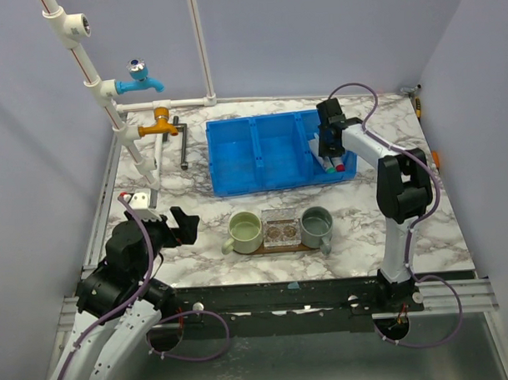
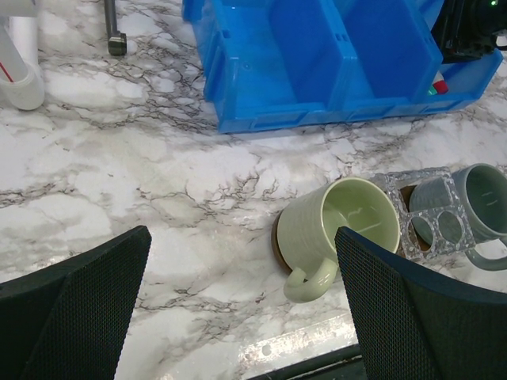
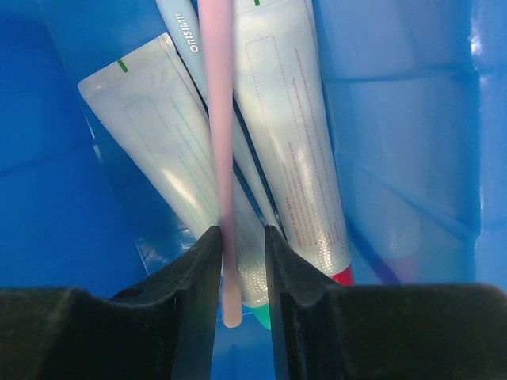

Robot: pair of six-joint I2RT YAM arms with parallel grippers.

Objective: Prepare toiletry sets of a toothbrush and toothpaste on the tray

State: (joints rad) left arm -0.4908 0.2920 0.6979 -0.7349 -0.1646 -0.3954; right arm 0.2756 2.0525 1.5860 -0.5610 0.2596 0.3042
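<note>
1. Lower left of the top view: left fingers (image 1: 185, 226) hovering above the marbled counter (image 1: 195, 188), spread fully wide, nothing between them. In the left wrist view, bare counter and part of the green cup in the gap.
2. Upper right of the top view: right arm bent forward and down into the rightmost compartment of the blue bin (image 1: 262, 184).
3. Bottom centre of the right wrist view: right fingers (image 3: 190, 317) narrowly apart, one on each side of the pink toothbrush (image 3: 215, 119). The finger at frame left against the stick, a thin slit showing beside the other; not yet clamped on it.
4. Pink toothbrush running almost straight up the frame, on top of the other items in that compartment, its blurred lower end just past the fingertips toward the bottom edge.
5. Beneath it: light-blue toothbrush (image 3: 181, 32), lettered, slanting from top centre down toward the fingers.
6. Left of centre: green-marked tube (image 3: 158, 150), whitish, tilted, with a teal cap near the bottom. Right of centre: red-capped tube (image 3: 289, 134), whitish, nearly vertical in the frame. Both flat on the blue floor of the same compartment.
7. Centre of the top view, below the bin and well apart from it: tray (image 1: 273, 249), dark brown, only its edge showing under a row of green cup (image 1: 244, 230), clear holder (image 1: 280, 231) and grey cup (image 1: 317, 225).
8. Upper left of the top view: blue tap (image 1: 140, 77) and orange tap (image 1: 158, 122) on white piping.
</note>
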